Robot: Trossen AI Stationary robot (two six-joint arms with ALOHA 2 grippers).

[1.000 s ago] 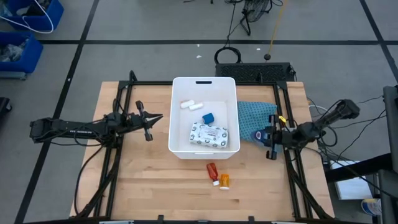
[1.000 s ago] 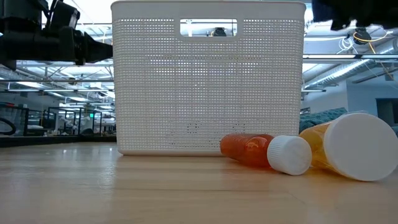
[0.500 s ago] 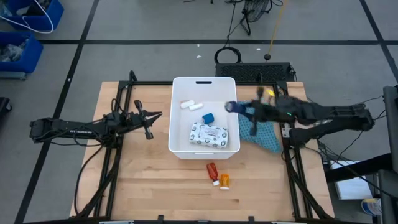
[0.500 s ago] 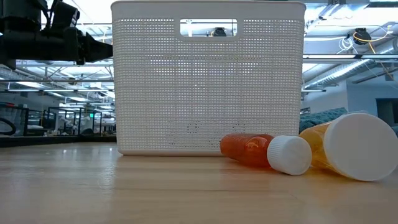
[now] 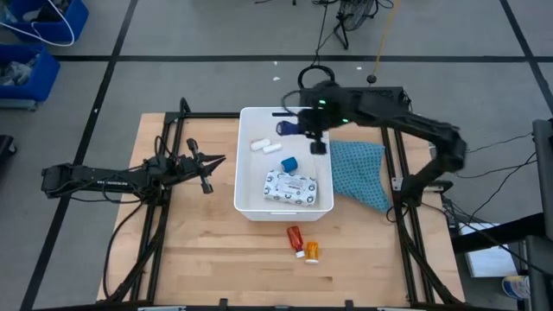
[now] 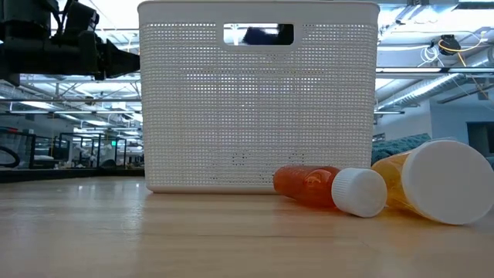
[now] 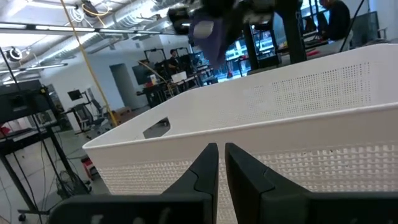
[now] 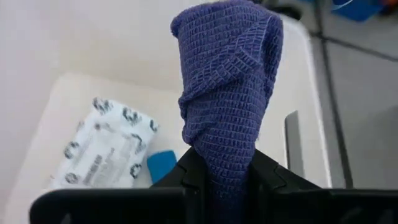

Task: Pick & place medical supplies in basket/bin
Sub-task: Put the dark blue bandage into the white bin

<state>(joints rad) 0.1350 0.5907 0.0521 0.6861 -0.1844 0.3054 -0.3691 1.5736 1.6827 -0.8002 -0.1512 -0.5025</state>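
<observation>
Packet (image 5: 298, 186), blue cube (image 5: 289, 162), tubes (image 5: 266, 145) already in bin (image 5: 244, 164); right gripper (image 5: 298, 130) pinching bandage (image 8: 227, 81) over its 12 o'clock rim, two bottles (image 5: 304, 244) left on desk (image 5: 199, 259), left gripper (image 7: 219, 163) pressed together, idle.

Right arm stretched out, right gripper (image 5: 298, 131) clamped on blue wrap (image 8: 229, 93). Left arm low, outstretched, left gripper (image 5: 218, 161) closed, empty.

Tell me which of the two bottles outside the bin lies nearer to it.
The red bottle; it lies closer to the white bin than the orange bottle beside it.
</observation>
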